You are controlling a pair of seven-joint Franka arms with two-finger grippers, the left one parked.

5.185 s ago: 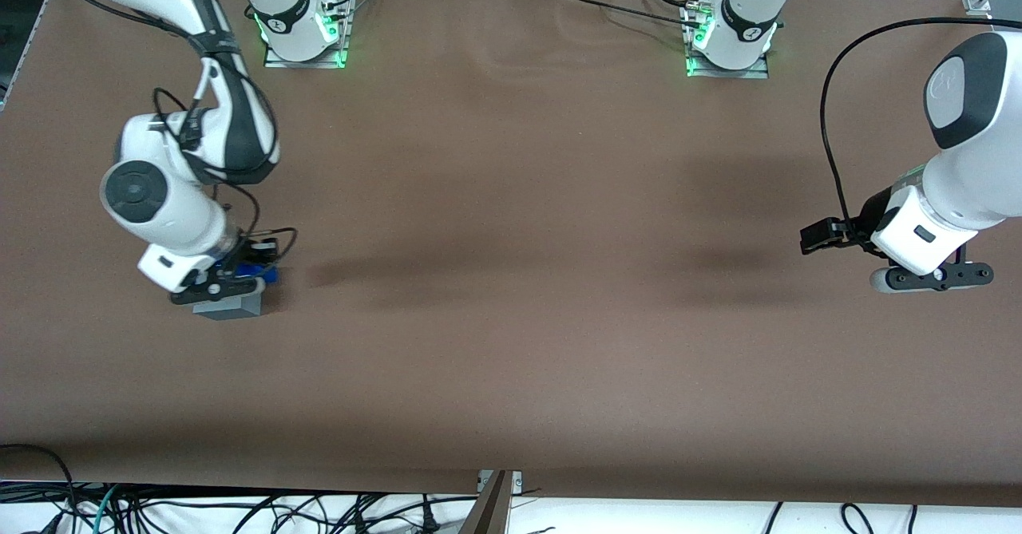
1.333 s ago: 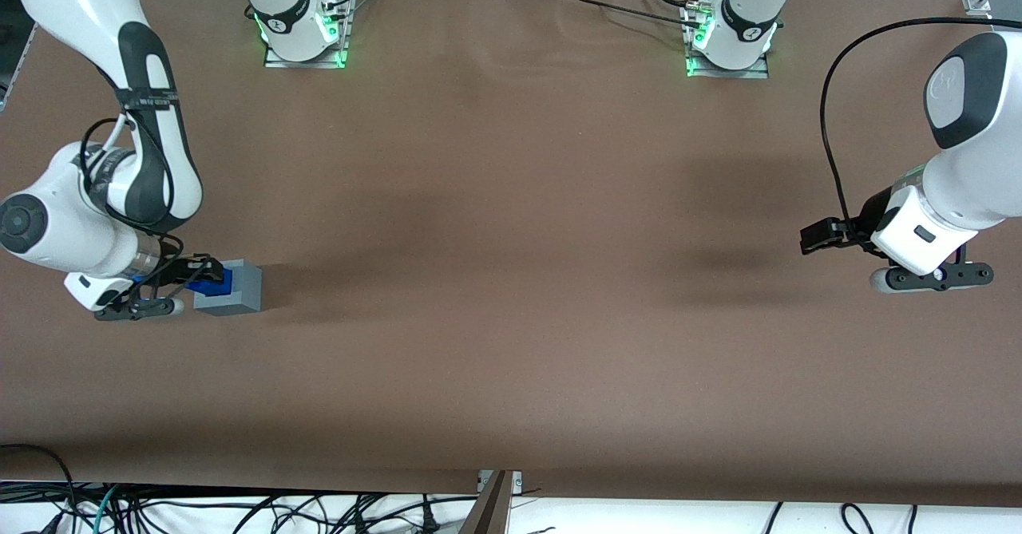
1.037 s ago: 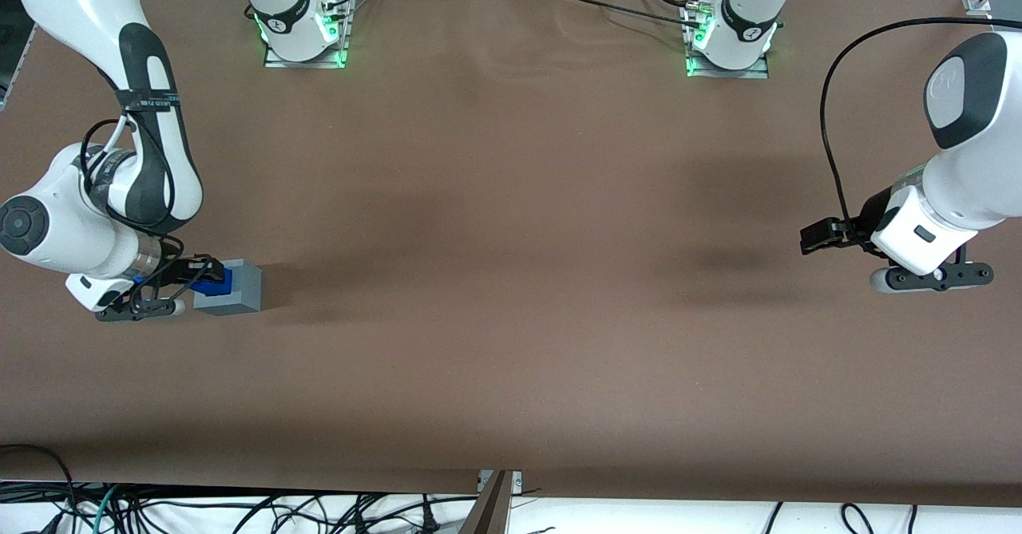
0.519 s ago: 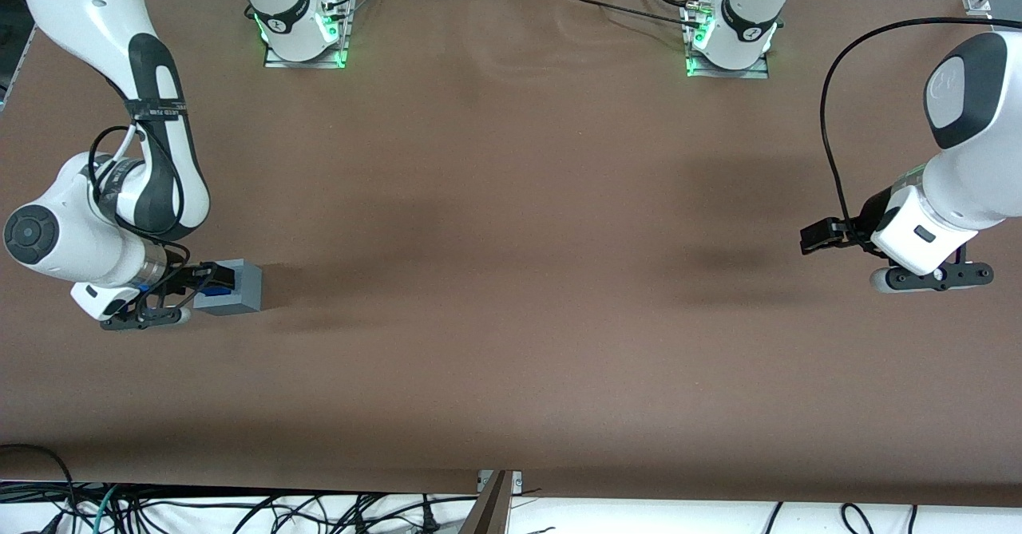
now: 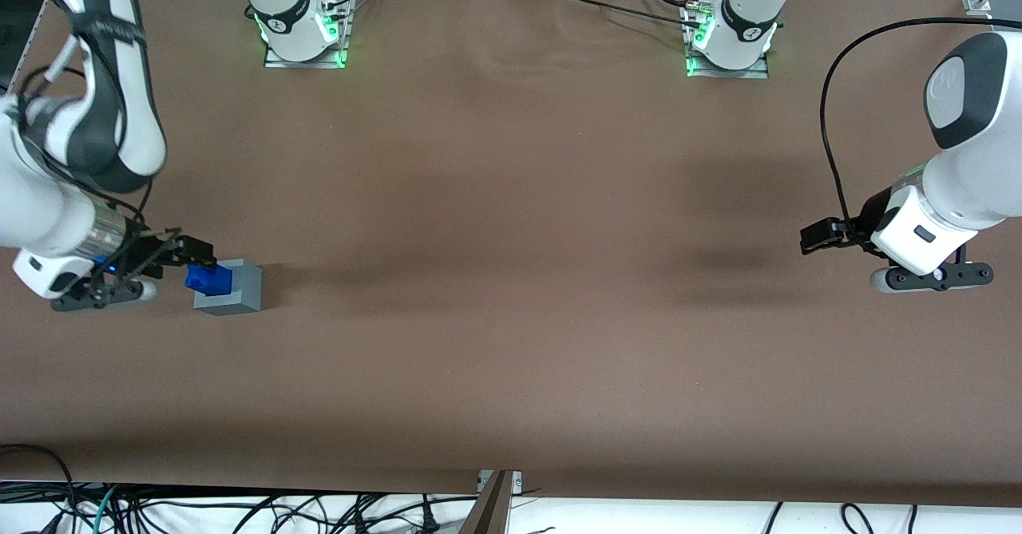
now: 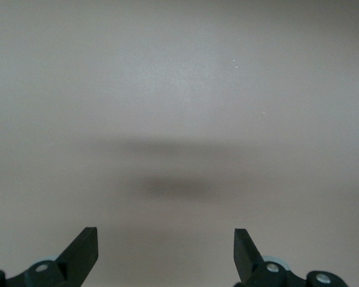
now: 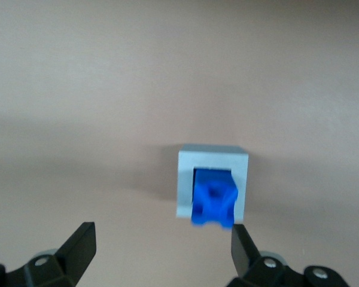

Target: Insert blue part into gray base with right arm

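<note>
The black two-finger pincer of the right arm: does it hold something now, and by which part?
Nothing is held. The black two-finger pincer is open and apart from the small bright blue plastic block, which sits in the light gray plastic cube.

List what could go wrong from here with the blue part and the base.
1. The blue part sits in the gray base but sticks out past its edge and looks tilted, so it may not be fully seated and might tip out.
2. The open gripper hangs high above the base; a badly aimed move down to it could knock the base or dislodge the part.
</note>
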